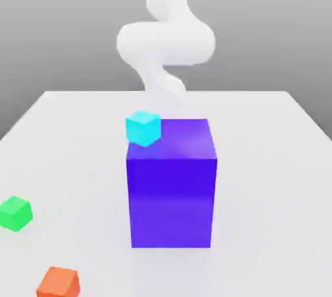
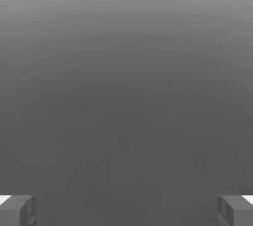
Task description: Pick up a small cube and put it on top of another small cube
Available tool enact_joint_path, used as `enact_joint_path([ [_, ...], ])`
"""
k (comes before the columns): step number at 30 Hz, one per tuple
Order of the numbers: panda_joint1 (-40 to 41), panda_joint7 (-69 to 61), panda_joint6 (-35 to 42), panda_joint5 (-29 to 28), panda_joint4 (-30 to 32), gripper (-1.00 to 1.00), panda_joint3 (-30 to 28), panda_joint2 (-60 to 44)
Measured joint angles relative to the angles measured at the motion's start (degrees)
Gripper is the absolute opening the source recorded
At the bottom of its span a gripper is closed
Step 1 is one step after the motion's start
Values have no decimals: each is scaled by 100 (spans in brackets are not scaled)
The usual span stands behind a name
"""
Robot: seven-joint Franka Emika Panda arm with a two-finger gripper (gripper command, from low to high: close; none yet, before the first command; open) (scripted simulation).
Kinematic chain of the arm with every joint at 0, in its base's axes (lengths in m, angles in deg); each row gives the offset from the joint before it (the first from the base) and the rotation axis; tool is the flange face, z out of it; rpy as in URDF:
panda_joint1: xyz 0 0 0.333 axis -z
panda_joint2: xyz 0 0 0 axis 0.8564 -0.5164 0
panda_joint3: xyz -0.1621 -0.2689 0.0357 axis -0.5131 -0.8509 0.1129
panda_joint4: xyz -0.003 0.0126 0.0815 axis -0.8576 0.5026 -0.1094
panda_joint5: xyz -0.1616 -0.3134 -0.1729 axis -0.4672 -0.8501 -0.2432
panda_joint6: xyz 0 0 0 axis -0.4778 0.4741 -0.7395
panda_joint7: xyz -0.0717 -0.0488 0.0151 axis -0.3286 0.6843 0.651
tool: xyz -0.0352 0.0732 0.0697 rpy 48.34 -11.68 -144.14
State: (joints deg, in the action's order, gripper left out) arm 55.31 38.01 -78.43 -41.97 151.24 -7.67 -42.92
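Observation:
A small cyan cube (image 1: 142, 127) shows at the upper corner of the big blue-purple block (image 1: 172, 189), on the exterior view's left. I cannot tell whether it rests on that corner or stands behind it. The white arm (image 1: 165, 43) rises behind the block, curled above the table's far side. In the hand view my gripper (image 2: 126, 212) is open. Its two grey fingertips (image 2: 17, 210) stand far apart with nothing between them, against plain grey.
A small green cube (image 1: 15, 213) lies on the white table (image 1: 272, 179) at the exterior view's left. A small orange cube (image 1: 58, 283) sits nearer the front edge, also on the left. The big block stands mid-table.

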Motion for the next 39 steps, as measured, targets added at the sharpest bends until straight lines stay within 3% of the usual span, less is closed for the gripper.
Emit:
enact_joint_path([
  [11,-1322,-2464,-319,651,-546,0,-346,-2330],
  [20,-1979,-4273,-599,921,-979,0,-70,-4186],
  [27,-2276,-5320,-875,587,-1297,0,217,-5579],
  [34,-2706,-6064,-1151,-223,-1613,0,398,-6920],
  [38,-2809,-6130,-1690,-390,-1819,0,363,-7759],
  [39,-2814,-6130,-1774,-399,-1846,-100,358,-7874],
])
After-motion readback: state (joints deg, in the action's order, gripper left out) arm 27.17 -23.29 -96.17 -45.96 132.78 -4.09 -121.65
